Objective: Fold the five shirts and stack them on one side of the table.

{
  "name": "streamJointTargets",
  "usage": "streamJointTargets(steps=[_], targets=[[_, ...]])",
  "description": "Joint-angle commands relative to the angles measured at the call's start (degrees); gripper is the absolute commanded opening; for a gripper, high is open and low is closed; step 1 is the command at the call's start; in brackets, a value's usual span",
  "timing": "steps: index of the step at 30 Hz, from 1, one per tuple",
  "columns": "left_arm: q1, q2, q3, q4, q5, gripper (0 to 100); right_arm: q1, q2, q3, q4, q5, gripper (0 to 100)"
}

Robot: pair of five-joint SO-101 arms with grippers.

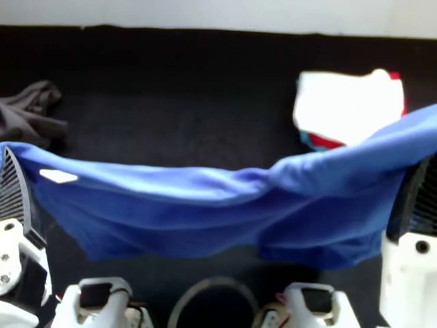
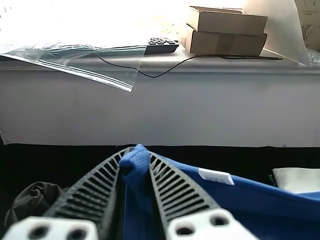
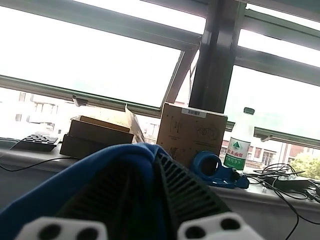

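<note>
A blue shirt point(image 1: 225, 212) hangs stretched across the table between the two arms, held up off the dark surface. My left gripper point(image 2: 136, 159) is shut on one corner of the blue shirt point(image 2: 250, 200), at the left of the high view point(image 1: 8, 158). My right gripper point(image 3: 150, 160) is shut on the other end of the blue shirt point(image 3: 75, 185), raised at the right edge of the high view point(image 1: 427, 147). A stack of folded shirts point(image 1: 348, 106), white on top with red beneath, lies at the back right. A crumpled grey shirt point(image 1: 31, 113) lies at the back left.
The table is covered in black cloth point(image 1: 191, 89). A white wall runs behind its far edge point(image 2: 160, 110). The arms' white bases point(image 1: 102, 301) stand along the near edge. Boxes point(image 2: 225, 30) and a cable sit on the sill beyond.
</note>
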State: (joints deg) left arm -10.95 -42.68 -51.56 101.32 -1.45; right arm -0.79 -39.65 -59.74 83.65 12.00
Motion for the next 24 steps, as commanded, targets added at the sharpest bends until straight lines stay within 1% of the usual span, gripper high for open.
streamJointTargets(steps=[1,8,15,17,21,24], targets=[[-0.6,0.1,-0.1,0.2,-0.4,1,-0.6,-2.1,0.1,-0.3,-0.6,0.6],[-0.6,-3.7,0.1,0.1,-0.2,1,-0.6,-5.9,0.7,0.0,-0.4,0.6],[-0.6,-4.5,0.2,0.1,-0.4,1,-0.6,-5.2,0.9,-0.4,-0.6,0.6],[-0.6,-4.4,1.0,0.0,-0.4,1,-0.6,-4.3,3.3,-1.3,-0.6,0.6],[-0.6,-4.4,10.6,-0.1,-0.5,1,-0.6,-1.2,11.0,-3.7,-0.6,0.6],[-0.6,-4.4,22.7,-3.7,-2.4,1,-0.7,0.8,18.2,-7.4,-0.6,0.6]])
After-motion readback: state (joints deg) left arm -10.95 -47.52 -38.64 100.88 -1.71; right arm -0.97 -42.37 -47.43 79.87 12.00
